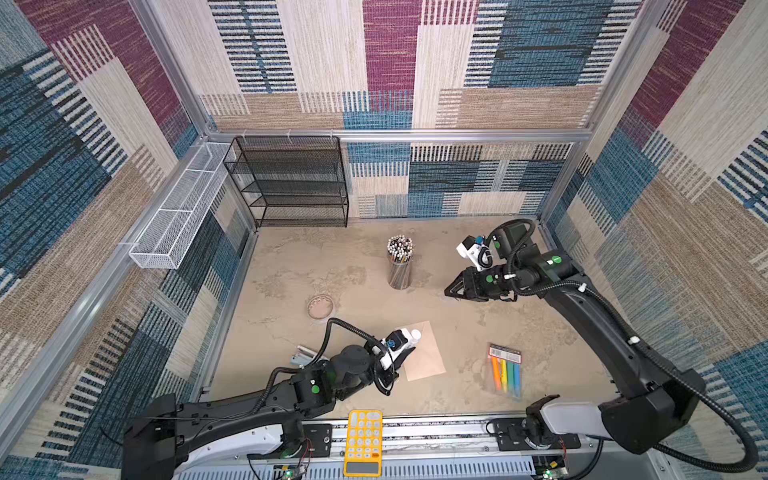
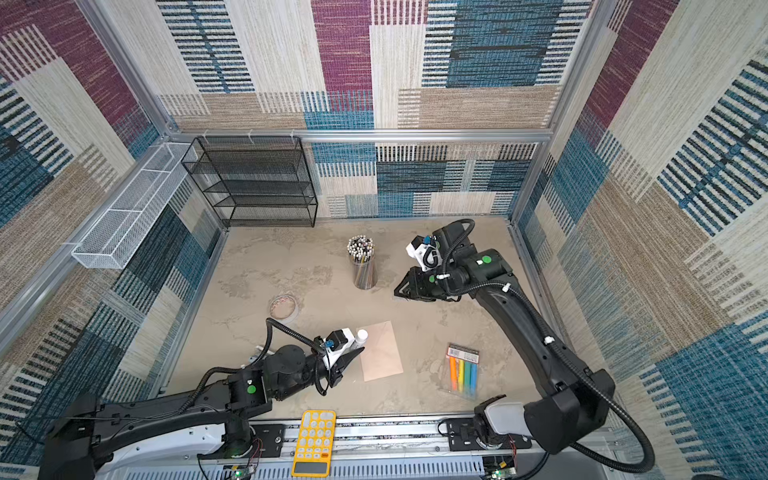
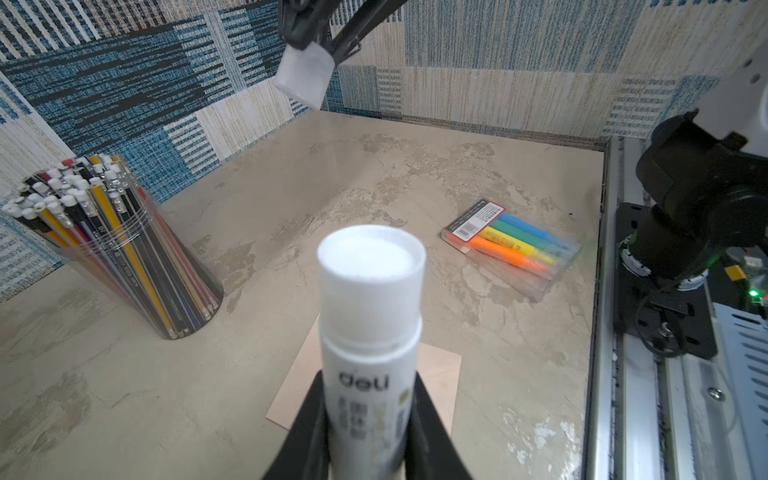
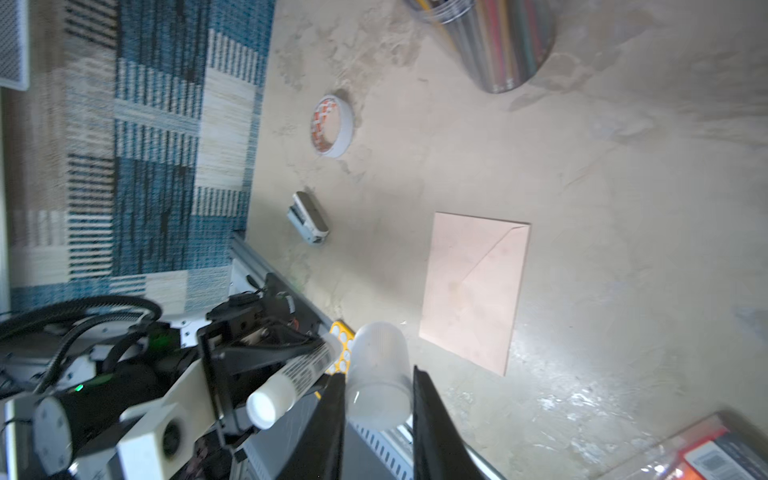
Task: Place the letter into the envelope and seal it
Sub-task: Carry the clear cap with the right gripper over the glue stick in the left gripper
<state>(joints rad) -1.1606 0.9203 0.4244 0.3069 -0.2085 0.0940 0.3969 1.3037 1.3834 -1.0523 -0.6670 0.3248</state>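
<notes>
Okay, left gripper [image 3: 368, 374] was clamped on the glue stick [image 3: 370, 291], tip over the envelope [image 1: 426, 353]. It lay flat just beyond, peach-tan, long axis near-to-far, flap folded down. Right gripper [image 4: 378, 378] pinched the cap [image 4: 376, 349], well apart. Letter unseen, probably inside.

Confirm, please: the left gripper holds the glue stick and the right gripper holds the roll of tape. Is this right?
Not quite. The right gripper holds the white cap, not the tape; the roll of tape lies apart on the table, as the right wrist view shows. The left gripper does hold the glue stick.
</notes>
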